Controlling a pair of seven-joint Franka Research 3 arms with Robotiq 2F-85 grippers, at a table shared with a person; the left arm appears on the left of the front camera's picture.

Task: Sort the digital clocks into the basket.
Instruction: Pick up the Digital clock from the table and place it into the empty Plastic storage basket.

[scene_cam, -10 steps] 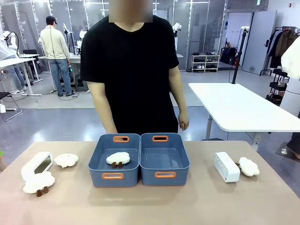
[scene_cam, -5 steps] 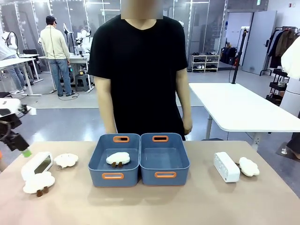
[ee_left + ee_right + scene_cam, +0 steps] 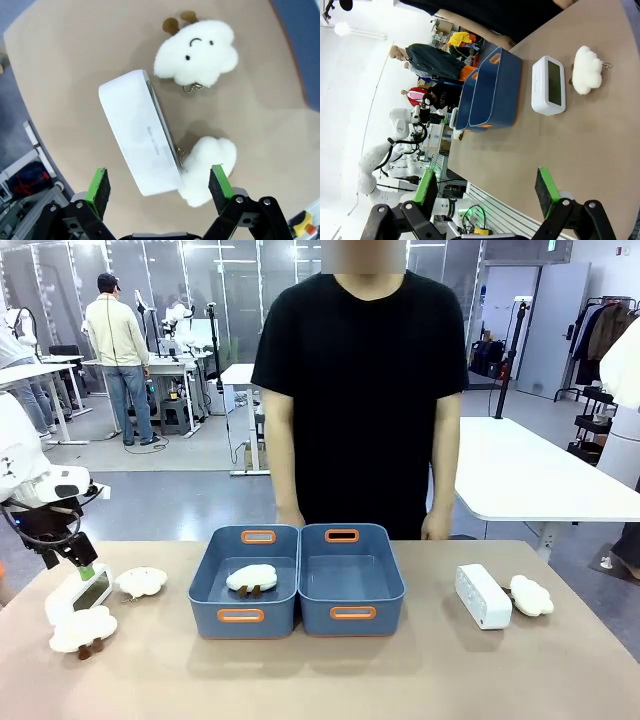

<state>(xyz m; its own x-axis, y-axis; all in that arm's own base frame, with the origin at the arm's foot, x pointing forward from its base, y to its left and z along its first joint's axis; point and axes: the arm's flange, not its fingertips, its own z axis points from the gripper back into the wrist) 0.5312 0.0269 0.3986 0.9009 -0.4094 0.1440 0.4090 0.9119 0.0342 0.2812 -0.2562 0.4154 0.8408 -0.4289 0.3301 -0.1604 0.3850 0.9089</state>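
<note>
One digital clock (image 3: 80,592), white with a dark screen, lies at the table's far left beside two fluffy cloud toys. My left gripper (image 3: 82,562) hangs open just above it. In the left wrist view this clock (image 3: 142,132) lies below and between the green pads, with the left gripper (image 3: 160,185) holding nothing. The other clock (image 3: 483,595) stands at the right, also seen as the white clock (image 3: 548,85) in the right wrist view. My right gripper (image 3: 486,192) is open and well away from it. Two slate-blue baskets stand mid-table: the left basket (image 3: 205,590) holds a cloud toy and the right basket (image 3: 392,585) holds nothing.
Cloud toys lie beside the left clock, one (image 3: 140,582) to the right of it and one (image 3: 82,630) in front. Another cloud toy (image 3: 531,595) lies right of the right clock. A person (image 3: 360,390) stands at the far edge behind the baskets, hands down.
My left arm has come in from the left and lowered over the left clock. The person has stepped to the right behind the baskets.
</note>
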